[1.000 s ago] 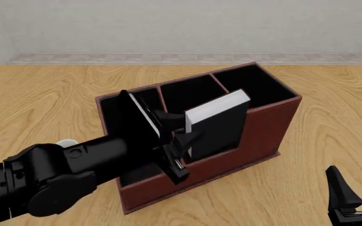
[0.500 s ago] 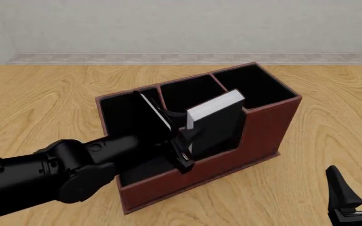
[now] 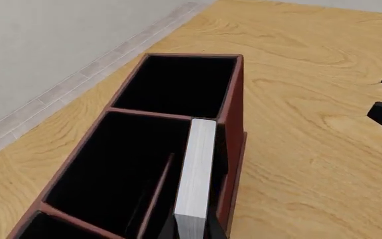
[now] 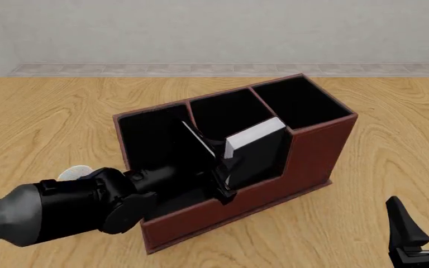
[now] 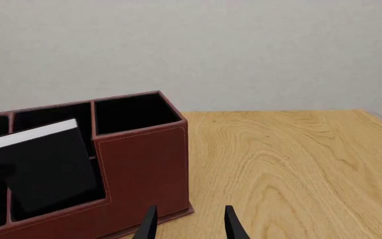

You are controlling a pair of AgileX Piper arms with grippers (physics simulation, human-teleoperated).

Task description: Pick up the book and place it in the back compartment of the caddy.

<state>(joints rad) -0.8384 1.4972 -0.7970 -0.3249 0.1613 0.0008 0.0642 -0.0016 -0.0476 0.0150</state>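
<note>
Your left gripper (image 4: 225,167) fingers clamp the book (image 4: 256,148), tilted, half down in the caddy (image 4: 311,151) pocket; it's stiff and light, so keep hold across its covers.

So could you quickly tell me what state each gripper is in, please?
Left gripper: closed on the book, partly inside the caddy.
Right gripper: open, holding nothing.

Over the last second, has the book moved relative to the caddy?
Yes. In the front view the book has sunk lower into the caddy: its white top edge now sits at about the level of the stepped wall's upper rim, carried by the left end effector.
</note>
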